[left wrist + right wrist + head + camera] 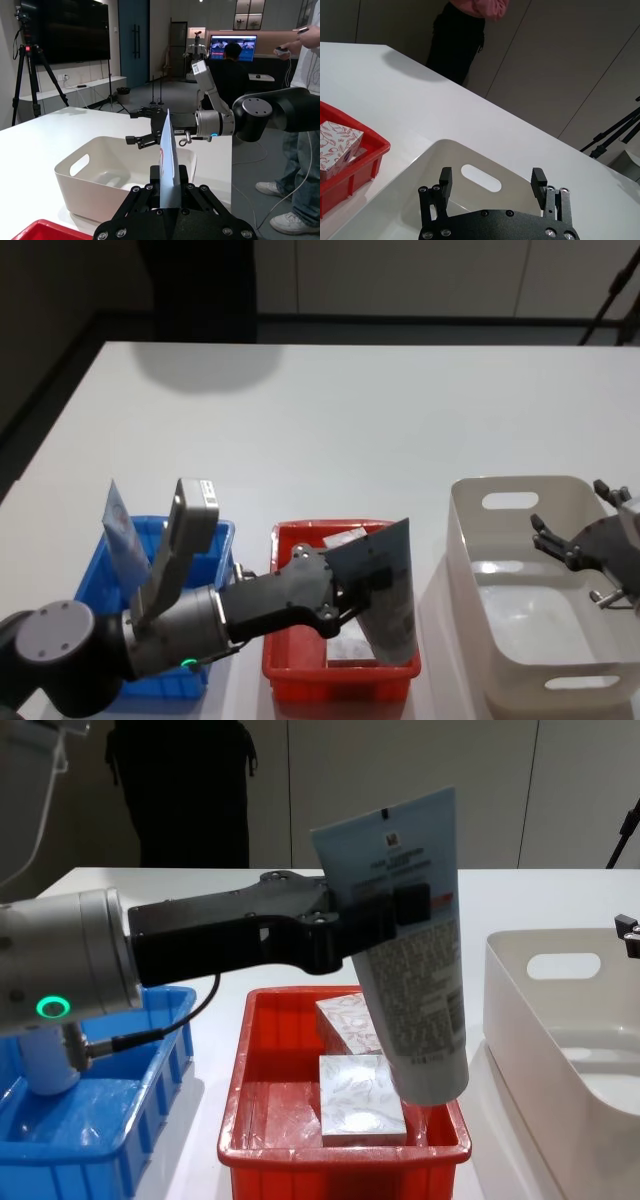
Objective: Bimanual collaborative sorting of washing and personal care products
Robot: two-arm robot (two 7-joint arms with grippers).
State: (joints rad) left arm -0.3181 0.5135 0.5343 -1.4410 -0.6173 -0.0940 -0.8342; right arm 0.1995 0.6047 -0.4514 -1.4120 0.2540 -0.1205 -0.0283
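Note:
A pale blue squeeze tube hangs cap-down over the right side of the red crate, with my left gripper shut on its upper part. From the head this tube and left gripper sit above the red crate. Two white leaf-patterned boxes lie inside the crate. Another squeeze tube stands in the blue crate. My right gripper hovers open over the white tub, nothing between its fingers.
The blue crate, red crate and white handled tub stand in a row along the table's near edge. The far half of the white table is bare. In the left wrist view, the tub lies just beyond the held tube.

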